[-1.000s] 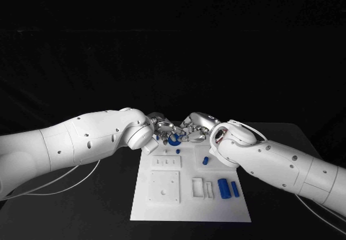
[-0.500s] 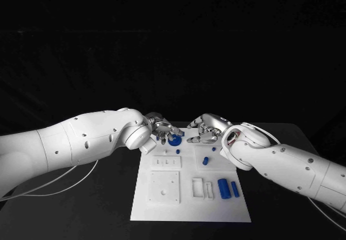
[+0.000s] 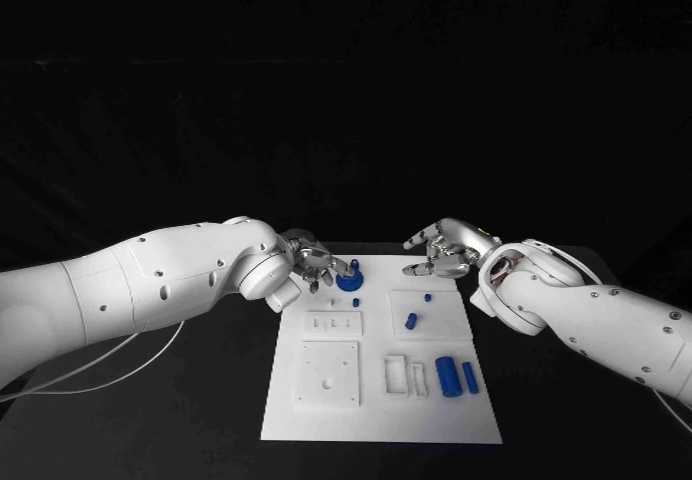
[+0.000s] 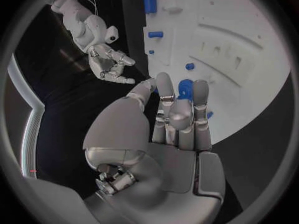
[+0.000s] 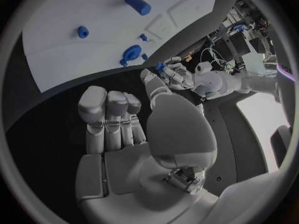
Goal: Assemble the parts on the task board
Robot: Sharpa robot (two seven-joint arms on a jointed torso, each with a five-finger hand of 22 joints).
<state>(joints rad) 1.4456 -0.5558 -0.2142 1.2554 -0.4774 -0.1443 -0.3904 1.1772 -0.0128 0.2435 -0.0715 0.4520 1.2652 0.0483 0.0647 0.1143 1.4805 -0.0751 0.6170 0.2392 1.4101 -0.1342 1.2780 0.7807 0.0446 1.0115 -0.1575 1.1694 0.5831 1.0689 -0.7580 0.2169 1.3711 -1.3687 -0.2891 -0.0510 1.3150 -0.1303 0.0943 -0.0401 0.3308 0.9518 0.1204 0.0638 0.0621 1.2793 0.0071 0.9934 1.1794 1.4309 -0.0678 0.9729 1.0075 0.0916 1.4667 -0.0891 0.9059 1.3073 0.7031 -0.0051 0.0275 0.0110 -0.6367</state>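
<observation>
Task board (image 3: 379, 415) lies flat mid table (image 3: 188, 420), white plate with moulded white fixtures on it; blue parts scattered over its far and right areas. Left robot hand (image 3: 320, 264) sits at the board's far-left corner, fingers curled round a blue part (image 3: 353, 272) that stands by a blue round base (image 3: 353, 283) — looks pinched, though the left wrist view (image 4: 184, 88) has the fingers partly covering it, so whether it is truly clamped or just touched is a judgement. Right robot hand (image 3: 450, 247) hangs off the far-right corner, fingers loosely bent, nothing in them, apart from the board. Handling guess: parts are small hard plastic, light, stiff, smooth so a bit slippery; not fragile. Best taken across the round sides with fingertips, pegs near the top so the lower end stays free for seating. Count, head view: one upright part at the left hand, one tiny stud (image 3: 356, 301), one small peg (image 3: 428, 296), one short cylinder (image 3: 411, 321), two longer cylinders lying side by side — big one (image 3: 449, 377), slimmer one (image 3: 470, 376). Roughly six loose blue pieces plus the base; tiny ones could be missed
</observation>
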